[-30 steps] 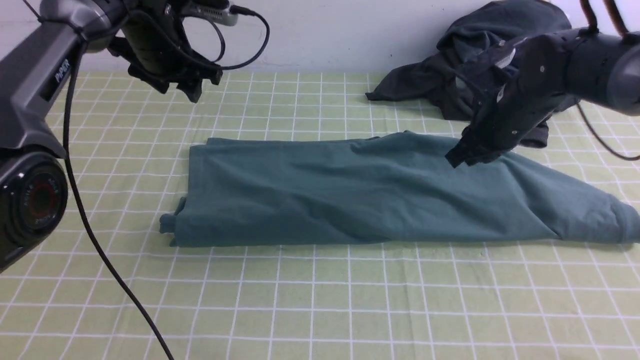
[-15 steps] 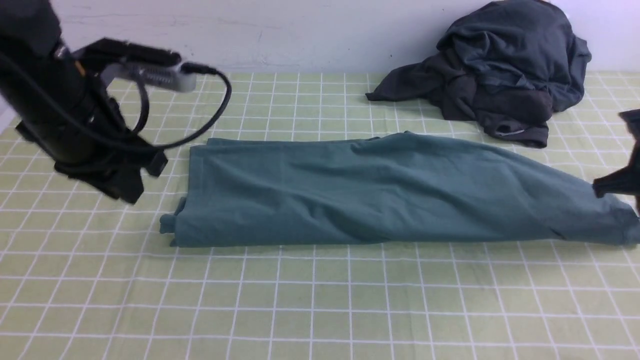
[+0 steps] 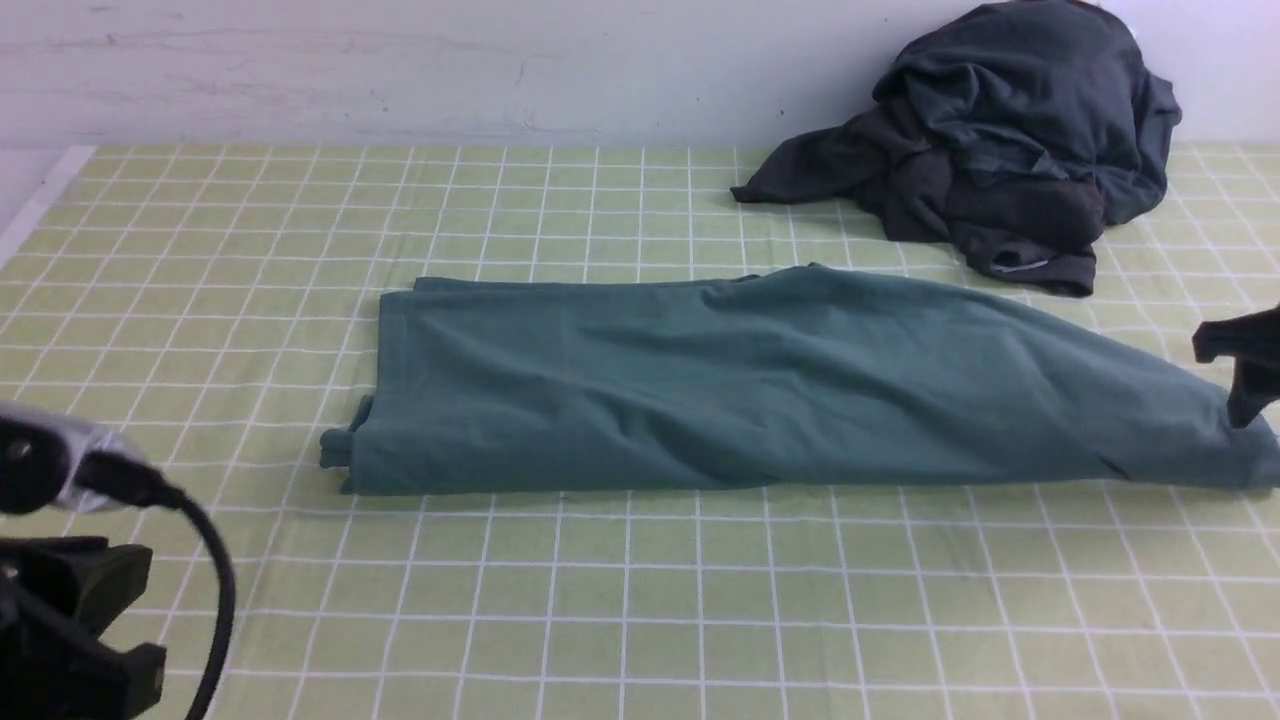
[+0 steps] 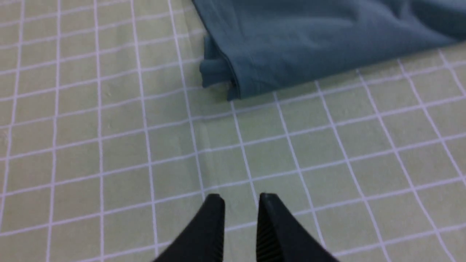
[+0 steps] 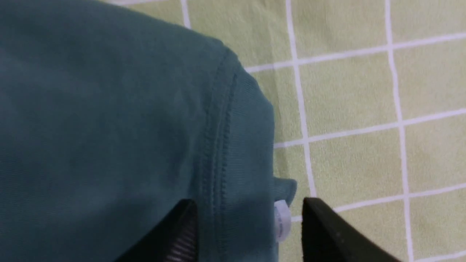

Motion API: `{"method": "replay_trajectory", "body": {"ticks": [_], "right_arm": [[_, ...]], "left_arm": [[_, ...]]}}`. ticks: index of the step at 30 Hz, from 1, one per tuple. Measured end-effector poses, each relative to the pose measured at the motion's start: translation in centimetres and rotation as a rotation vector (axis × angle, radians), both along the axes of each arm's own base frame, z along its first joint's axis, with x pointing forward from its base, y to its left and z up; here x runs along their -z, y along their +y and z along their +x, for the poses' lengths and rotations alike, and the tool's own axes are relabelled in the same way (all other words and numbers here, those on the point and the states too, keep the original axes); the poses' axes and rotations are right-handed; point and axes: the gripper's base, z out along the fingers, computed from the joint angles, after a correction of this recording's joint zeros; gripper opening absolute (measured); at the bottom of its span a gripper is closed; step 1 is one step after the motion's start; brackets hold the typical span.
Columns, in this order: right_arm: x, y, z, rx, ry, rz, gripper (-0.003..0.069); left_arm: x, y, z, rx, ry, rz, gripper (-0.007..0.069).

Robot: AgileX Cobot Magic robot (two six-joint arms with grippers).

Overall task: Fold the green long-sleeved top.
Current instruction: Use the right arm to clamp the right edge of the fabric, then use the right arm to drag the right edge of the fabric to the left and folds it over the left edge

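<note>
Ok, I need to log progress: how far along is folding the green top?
Done: the green long-sleeved top lies folded lengthwise into a long strip. In hand: the open right gripper straddles its ribbed edge; the left gripper hovers empty over the tablecloth. Left, probably: folding the strip across.

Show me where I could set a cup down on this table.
Widest bare stretch: the checked cloth in front of the green top, beside the left arm. Also free: far left, between top and wall. Crowded: far right, where a dark clothes heap lies and the right fingers straddle the top's end.
</note>
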Motion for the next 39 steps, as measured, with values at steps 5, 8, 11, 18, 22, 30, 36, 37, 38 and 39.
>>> {"method": "replay_trajectory", "body": {"ticks": [5,8,11,18,22,30,36,37,38,39], "right_arm": [[2.7,-0.3,0.2,0.038,0.057,0.034,0.0470],[3.3,-0.1,0.3,0.059,0.061,0.069,0.0443],[3.3,0.0,0.4,0.033,0.054,0.088,0.0321],[-0.6,-0.6,0.3,-0.062,0.025,-0.007,0.0063],[-6.9,-0.2,-0.4,-0.025,-0.064,-0.028,0.0065],[-15.4,13.3,0.1,-0.302,-0.382,0.230,0.0065],[-15.6,29.1,-0.6,-0.606,-0.612,0.540,0.0065],[-15.2,31.0,-0.8,-0.644,-0.639,0.564,0.0065],[-14.4,33.3,-1.0,-0.674,-0.668,0.596,0.0065],[-13.5,35.5,-1.2,-0.691,-0.690,0.624,0.0065]], "left_arm": [[0.1,0.3,-1.5,-0.011,-0.096,-0.009,0.0042],[0.1,0.4,-1.4,-0.012,-0.108,0.001,0.0005],[0.4,0.3,-1.1,-0.013,-0.098,0.003,-0.0003],[0.5,0.3,-1.0,-0.013,-0.093,0.003,-0.0003],[0.4,0.3,-1.0,-0.013,-0.101,0.002,-0.0003],[0.4,0.2,-0.9,-0.016,-0.104,-0.024,-0.0003],[0.4,0.2,-0.9,-0.016,-0.104,-0.031,-0.0003],[0.4,0.1,-0.9,-0.017,-0.103,-0.036,-0.0003],[0.3,0.1,-1.0,-0.017,-0.102,-0.043,-0.0003],[0.3,0.1,-1.0,-0.017,-0.101,-0.046,-0.0003]]}}
